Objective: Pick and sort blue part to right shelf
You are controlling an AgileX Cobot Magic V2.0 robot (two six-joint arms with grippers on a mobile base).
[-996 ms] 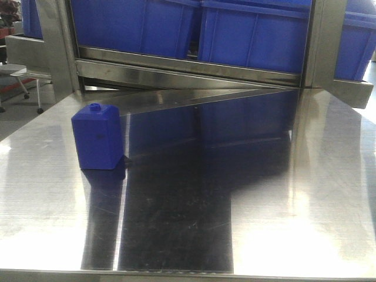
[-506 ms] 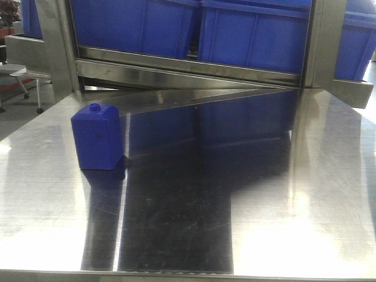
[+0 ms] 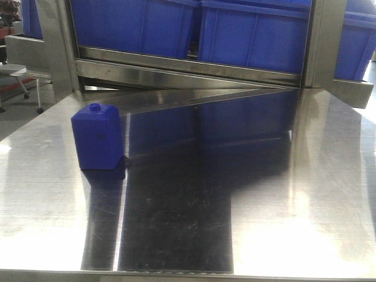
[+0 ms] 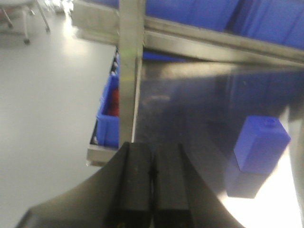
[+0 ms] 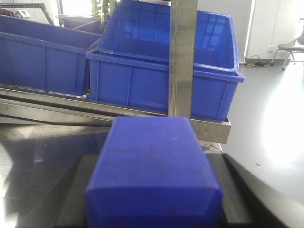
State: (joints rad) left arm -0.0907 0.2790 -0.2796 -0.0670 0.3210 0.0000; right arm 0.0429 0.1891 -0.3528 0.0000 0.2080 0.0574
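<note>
The right tool (image 5: 154,194) pinched the blue part (image 5: 153,156) between its dark fingers (image 5: 71,194), one on each side. The blue part sat right in the tool, in front of the right shelf (image 5: 183,57) and its big blue bins (image 5: 156,80). The left tool (image 4: 152,178) was pressed together. Another blue block (image 4: 262,148) stood on the shiny worktop (image 3: 264,176), near that tool but not touching it.
</note>
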